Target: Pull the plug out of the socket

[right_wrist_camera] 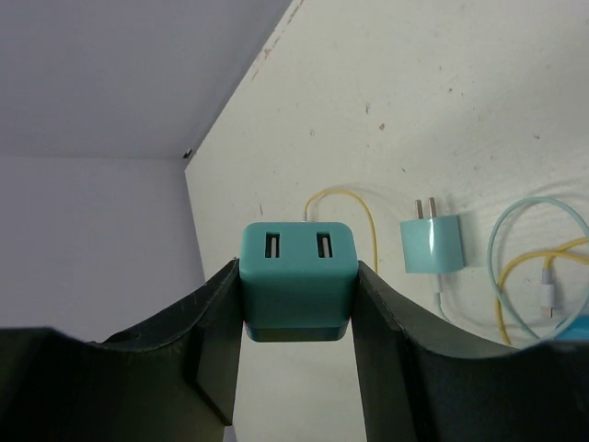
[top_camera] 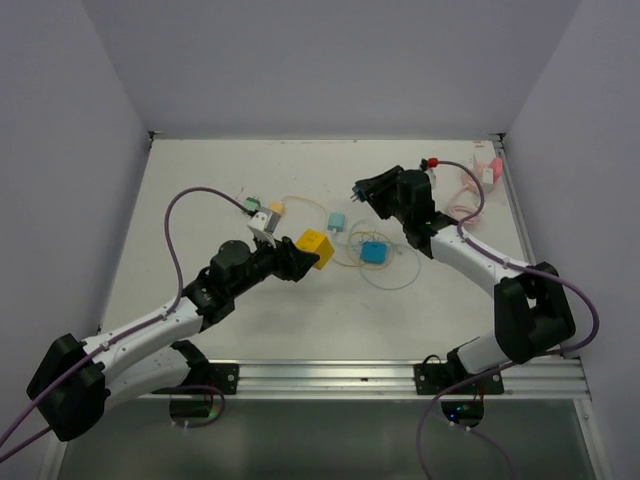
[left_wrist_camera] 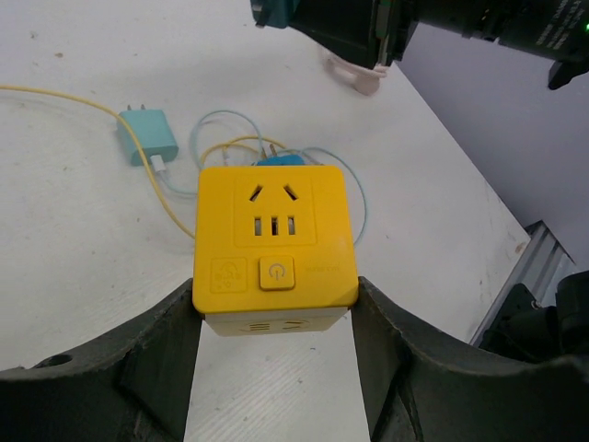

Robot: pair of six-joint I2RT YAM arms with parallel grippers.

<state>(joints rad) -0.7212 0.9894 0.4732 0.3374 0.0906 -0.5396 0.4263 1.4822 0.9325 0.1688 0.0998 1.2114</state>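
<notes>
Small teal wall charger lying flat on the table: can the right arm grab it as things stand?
Probably not yet: the right gripper is shut on the teal two-slot plug block, so its jaws are full. The small teal wall charger lies uncovered, so the way looks free once that block is released.

Both arms reached inward, each gripper clamped on a load.
The left arm (top_camera: 150,335) stretched from its base toward the upper right, and the left gripper (left_wrist_camera: 276,308) pinched the yellow socket (left_wrist_camera: 274,235) between both fingers. The right arm (top_camera: 480,265) bent at the elbow and angled toward the upper left, and the right gripper (right_wrist_camera: 297,299) squeezed the teal plug (right_wrist_camera: 297,267) by its sides. The two grippers stood apart.
</notes>
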